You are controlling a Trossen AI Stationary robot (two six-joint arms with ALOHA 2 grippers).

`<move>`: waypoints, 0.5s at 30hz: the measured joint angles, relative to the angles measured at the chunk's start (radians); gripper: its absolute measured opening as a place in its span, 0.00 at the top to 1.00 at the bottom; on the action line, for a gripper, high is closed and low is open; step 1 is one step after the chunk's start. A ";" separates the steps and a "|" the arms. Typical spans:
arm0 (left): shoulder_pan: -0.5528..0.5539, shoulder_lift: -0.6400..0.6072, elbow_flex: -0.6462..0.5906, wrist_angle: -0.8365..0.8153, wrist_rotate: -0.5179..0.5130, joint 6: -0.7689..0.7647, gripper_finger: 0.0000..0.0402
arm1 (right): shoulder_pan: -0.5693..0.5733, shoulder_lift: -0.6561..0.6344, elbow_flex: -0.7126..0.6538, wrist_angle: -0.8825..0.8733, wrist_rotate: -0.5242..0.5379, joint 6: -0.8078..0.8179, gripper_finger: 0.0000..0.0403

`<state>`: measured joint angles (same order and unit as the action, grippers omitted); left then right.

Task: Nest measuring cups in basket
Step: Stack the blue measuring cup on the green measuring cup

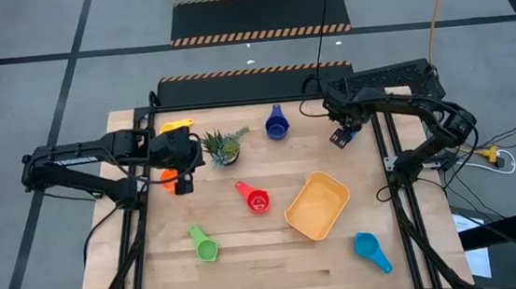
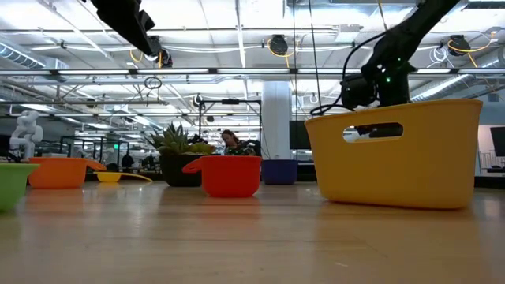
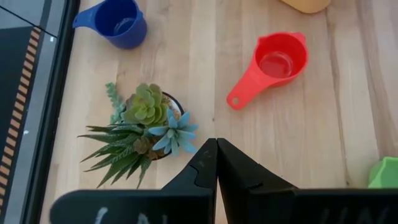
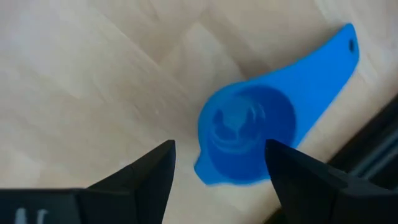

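My right gripper (image 4: 217, 152) hangs open, pointing down, over a blue measuring cup (image 4: 249, 130) that lies on the table near the far right edge. One finger stands on each side of its bowl without touching it. My left gripper (image 3: 216, 155) is shut and holds nothing. It hovers at the table's left, beside the potted plant (image 1: 223, 146), with an orange cup (image 1: 167, 179) under the arm. The orange-yellow basket (image 1: 318, 205) sits right of centre. A red cup (image 1: 256, 199), a dark blue cup (image 1: 276, 124), a green cup (image 1: 204, 246), a light blue cup (image 1: 372, 250) and a yellow cup (image 1: 177, 126) rest on the table.
The plant (image 3: 146, 124) stands just ahead of my left gripper. The blue cup's handle (image 4: 323, 59) points toward the table's far edge. Bare wood lies between the basket and the far edge.
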<state>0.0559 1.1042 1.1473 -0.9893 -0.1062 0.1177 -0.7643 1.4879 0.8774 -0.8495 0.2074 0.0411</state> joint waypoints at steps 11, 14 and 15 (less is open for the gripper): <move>0.000 0.000 0.000 0.006 0.000 0.008 0.98 | 0.000 0.000 -0.045 0.079 0.000 0.015 0.40; 0.000 0.000 0.000 0.006 -0.001 0.008 0.98 | 0.000 0.000 -0.045 0.080 0.000 0.015 0.40; 0.000 0.000 0.000 0.006 -0.001 0.008 0.98 | 0.000 0.000 -0.045 0.080 0.000 0.015 0.40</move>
<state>0.0559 1.1042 1.1473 -0.9829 -0.1070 0.1257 -0.7643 1.4879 0.8326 -0.7700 0.2077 0.0563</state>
